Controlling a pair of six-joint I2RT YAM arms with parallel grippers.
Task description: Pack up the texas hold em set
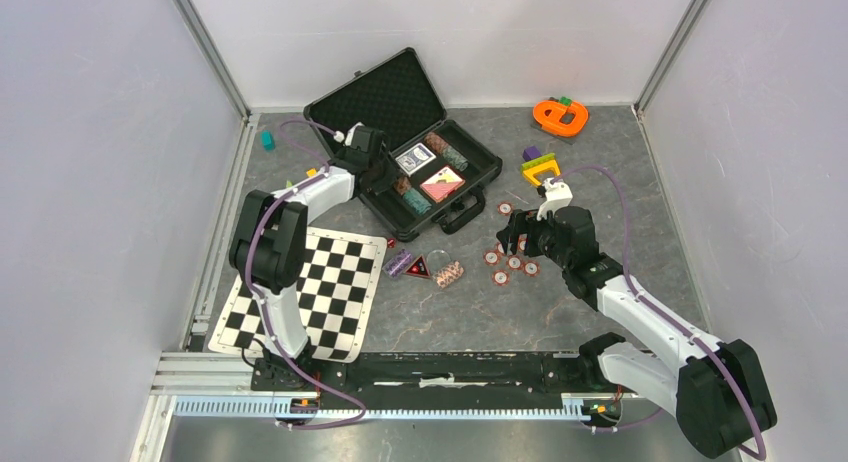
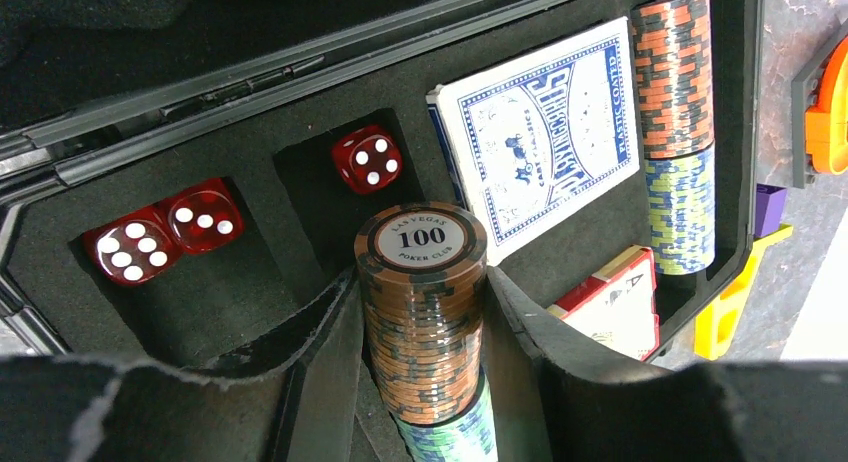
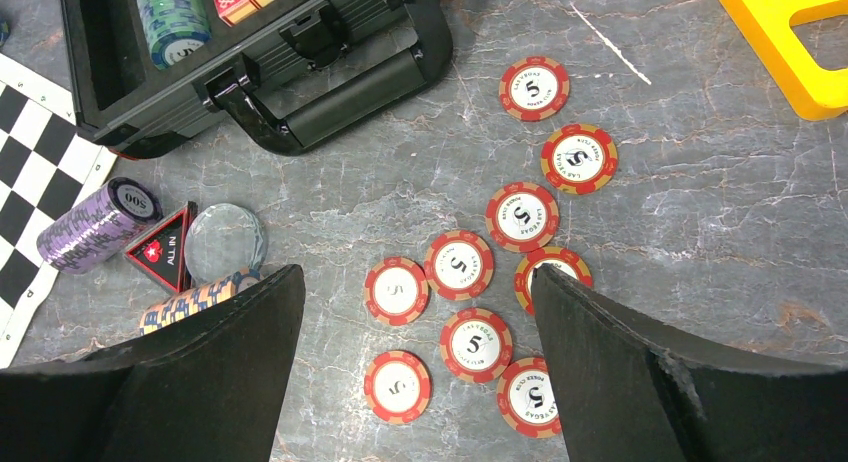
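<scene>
Bright, even overhead light casts soft shadows on the tabletop (image 1: 450, 312). Wrist views are sharp mid-frame, the right claw (image 3: 415, 272) dark and blurred; glare whitens the left view's right edge.

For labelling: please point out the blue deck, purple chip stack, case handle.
blue deck (image 2: 545, 132), left wrist view, patterned back
purple chip stack (image 3: 90, 227), right wrist view, side
case handle (image 3: 355, 90), right wrist view, bar middle

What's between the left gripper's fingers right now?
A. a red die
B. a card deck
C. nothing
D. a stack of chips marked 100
D: the left wrist view shows the left gripper with its fingers pressed against both sides of the stack of chips marked 100.
</scene>
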